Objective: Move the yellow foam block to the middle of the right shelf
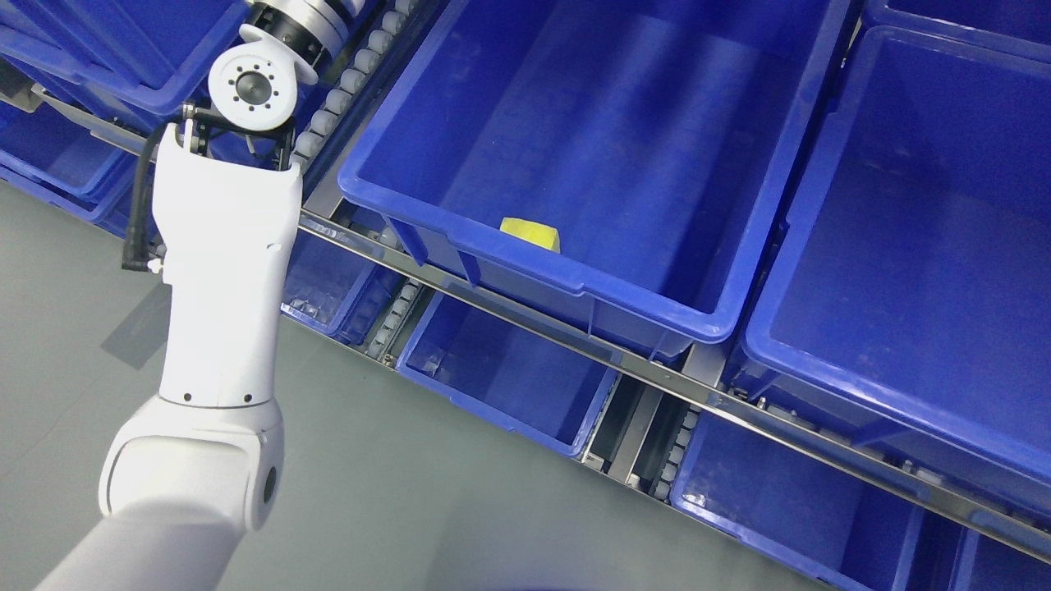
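Left hand out of frame beyond the upper left, finger state impossible to tell, white left arm (222, 279) rising along the left side, yellow foam block (532, 233) inside large blue bin (525, 263) at centre, against its near wall.

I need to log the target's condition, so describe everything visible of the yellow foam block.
The yellow foam block is a small, pale yellow piece with a matte, soft-looking surface. Only its upper part shows; the near wall of the large blue bin hides the rest. It sits inside that bin, close against the near wall, seemingly on the floor. Its top looks flat, with a slanted right edge. Nothing holds it; the left arm stands apart, outside the bin.
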Controlling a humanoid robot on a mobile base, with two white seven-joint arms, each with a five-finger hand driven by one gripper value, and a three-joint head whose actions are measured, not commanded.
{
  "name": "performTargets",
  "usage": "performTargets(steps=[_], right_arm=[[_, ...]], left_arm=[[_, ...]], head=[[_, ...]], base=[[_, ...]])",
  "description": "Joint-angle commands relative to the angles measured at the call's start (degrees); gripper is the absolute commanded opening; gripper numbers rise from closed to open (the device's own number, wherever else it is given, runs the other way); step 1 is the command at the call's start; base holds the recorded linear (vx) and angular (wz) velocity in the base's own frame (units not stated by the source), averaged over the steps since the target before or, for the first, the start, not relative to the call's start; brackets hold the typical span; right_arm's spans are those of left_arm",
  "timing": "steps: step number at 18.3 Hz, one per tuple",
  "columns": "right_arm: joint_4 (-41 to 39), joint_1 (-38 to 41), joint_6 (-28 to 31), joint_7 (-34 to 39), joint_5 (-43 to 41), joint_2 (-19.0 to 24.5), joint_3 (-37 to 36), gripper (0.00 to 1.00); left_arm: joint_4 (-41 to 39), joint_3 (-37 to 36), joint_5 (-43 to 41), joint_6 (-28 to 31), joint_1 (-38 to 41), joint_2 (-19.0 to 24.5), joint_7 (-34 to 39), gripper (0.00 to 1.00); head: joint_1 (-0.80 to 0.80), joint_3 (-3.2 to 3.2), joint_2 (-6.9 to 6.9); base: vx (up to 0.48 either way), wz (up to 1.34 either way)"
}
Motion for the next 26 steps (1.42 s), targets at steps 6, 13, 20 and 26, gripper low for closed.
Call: performTargets(steps=[6, 13, 20, 26], right_arm=[[-1.0, 0.1, 0.0, 0.0, 0.2, -1.0, 0.0, 1.0], [-1.0, 0.1, 0.0, 0.0, 0.2, -1.0, 0.0, 1.0], [-1.0, 0.1, 0.0, 0.0, 0.2, -1.0, 0.0, 1.0], [-1.0, 0.1, 0.0, 0.0, 0.2, -1.0, 0.0, 1.0]], left_arm=[[-2.8, 7.3, 3.7, -1.7, 6.1, 1.0, 20.1, 1.0], [-7.2, 3.8, 30.4, -1.4, 12.2, 1.0, 20.9, 1.0], [-9.3, 2.8, 37.2, -9.7, 20.5, 1.0, 21.0, 1.0], [-19.5, 3.5, 37.2, -10.5, 31.5, 1.0, 24.3, 1.0]], head=[[0.0, 0.0, 0.0], [0.0, 0.0, 0.0], [0.0, 0.0, 0.0], [0.0, 0.0, 0.0]], base=[[0.0, 0.0], [0.0, 0.0], [0.0, 0.0], [0.0, 0.0]])
